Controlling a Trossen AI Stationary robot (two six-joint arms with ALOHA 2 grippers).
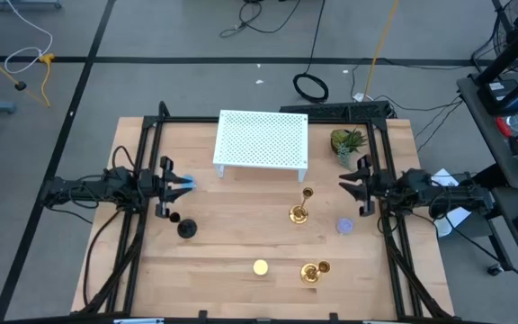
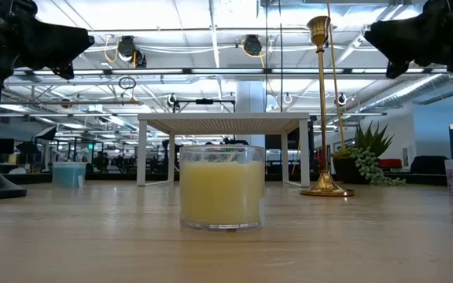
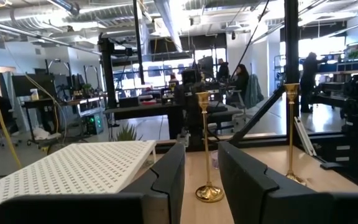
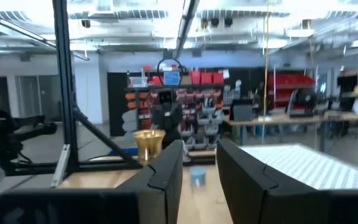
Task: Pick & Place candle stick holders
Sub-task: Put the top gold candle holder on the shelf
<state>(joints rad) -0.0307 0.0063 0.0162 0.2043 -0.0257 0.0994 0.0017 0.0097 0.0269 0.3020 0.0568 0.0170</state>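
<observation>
Three candle stick holders stand on the wooden surface [image 1: 241, 225]. At the left, the left tool [image 1: 185, 184] is open and holds nothing, beside a blue candle [image 1: 185, 183]; the black holder [image 1: 185, 229] stands just below it. In the middle are the white rack [image 1: 261, 140], a yellow candle [image 1: 260, 267] and two gold holders [image 1: 300, 213] [image 1: 311, 273]. At the right, a purple candle [image 1: 344, 225], probably glass, is near the right tool [image 1: 346, 186], open and empty.
</observation>
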